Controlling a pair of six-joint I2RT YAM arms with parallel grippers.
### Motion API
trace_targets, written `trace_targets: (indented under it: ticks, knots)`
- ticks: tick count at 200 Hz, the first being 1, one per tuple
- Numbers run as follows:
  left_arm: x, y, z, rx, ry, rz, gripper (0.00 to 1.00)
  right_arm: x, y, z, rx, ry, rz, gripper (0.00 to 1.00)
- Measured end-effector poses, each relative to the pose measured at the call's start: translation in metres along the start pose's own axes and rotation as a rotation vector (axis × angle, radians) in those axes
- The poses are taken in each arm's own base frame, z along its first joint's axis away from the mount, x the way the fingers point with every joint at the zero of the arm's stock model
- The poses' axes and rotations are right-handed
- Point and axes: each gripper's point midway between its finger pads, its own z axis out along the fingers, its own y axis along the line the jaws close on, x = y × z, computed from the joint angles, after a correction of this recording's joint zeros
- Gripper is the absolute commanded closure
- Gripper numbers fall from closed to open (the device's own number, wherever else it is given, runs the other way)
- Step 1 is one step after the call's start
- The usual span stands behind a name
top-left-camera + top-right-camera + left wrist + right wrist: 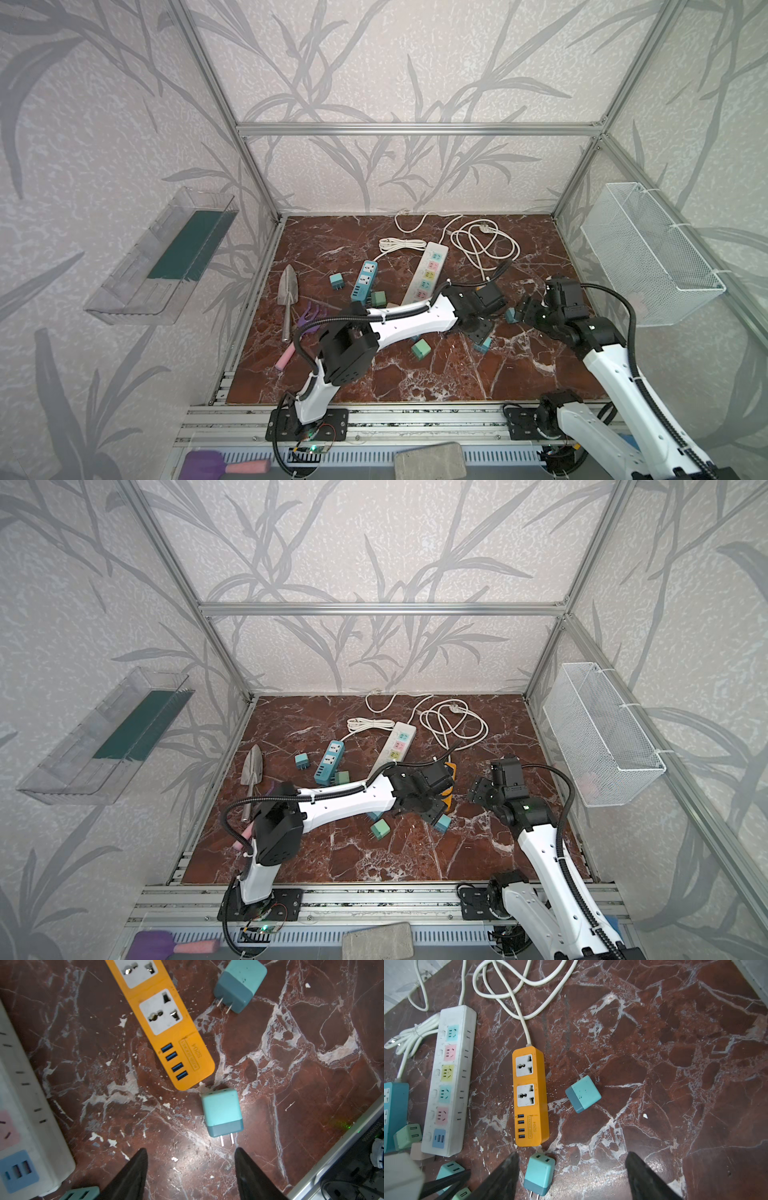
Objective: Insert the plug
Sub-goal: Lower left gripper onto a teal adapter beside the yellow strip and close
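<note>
**Marble tabletop, power strips, loose plugs, two open grippers**

Red-brown marble table [415, 382], veined white, boxed in by leaf-patterned walls. Lying flat on it: orange power strip [530, 1097], two sockets and four blue USB ports facing up, white cord [508, 991] looping away from its socket end.

Just beside the strip's USB end: teal cube plug [222, 1113], flat on the marble, not yet inserted, two metal prongs aimed away from the strip. Off the strip's long side, level with the socket nearer the USB ports, a little apart: second plug [583, 1094], prongs angled toward the strip.

Past the first plug's prongs, further out from the USB end: left gripper [191, 1167], poised above the marble, fingers [133, 1176] spread apart, nothing between them. Out on the second plug's side of the strip: right gripper [574, 1176], raised, jaws wide, holding nothing.

On the strip's opposite long side, near and roughly alongside: white power strip [450, 1080] with pastel sockets. Beyond that: blue power strip [392, 1115], with pale green plugs [408, 1136] clustered by the white strip's end. In a top view, only a sliver of the orange strip [451, 779] showing past the left arm.
</note>
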Motion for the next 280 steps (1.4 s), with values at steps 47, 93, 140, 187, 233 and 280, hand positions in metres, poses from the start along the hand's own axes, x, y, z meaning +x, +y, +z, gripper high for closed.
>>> trace_targets:
  ticks: [47, 93, 140, 187, 233, 280]
  knots:
    - [0.007, -0.023, 0.026, -0.016, 0.081, 0.05, 0.2, 0.002, -0.001, -0.003, -0.038, -0.027, 0.023, 0.17]
    - [0.017, -0.03, 0.038, -0.042, 0.122, 0.056, 0.28, -0.006, -0.005, -0.017, -0.049, -0.091, 0.039, 0.16]
    - [0.017, -0.028, 0.04, -0.057, 0.121, 0.032, 0.36, -0.005, -0.007, -0.021, -0.046, -0.095, 0.041, 0.16]
    - [0.02, -0.023, 0.046, -0.072, 0.122, 0.003, 0.36, -0.004, -0.009, -0.029, -0.054, -0.115, 0.042, 0.16]
    - [0.028, -0.026, 0.054, -0.054, 0.135, -0.014, 0.36, -0.009, -0.007, -0.04, -0.064, -0.144, 0.044, 0.16]
    - [0.03, -0.028, 0.056, -0.047, 0.136, -0.022, 0.36, -0.02, -0.002, -0.054, -0.088, -0.187, 0.045, 0.16]
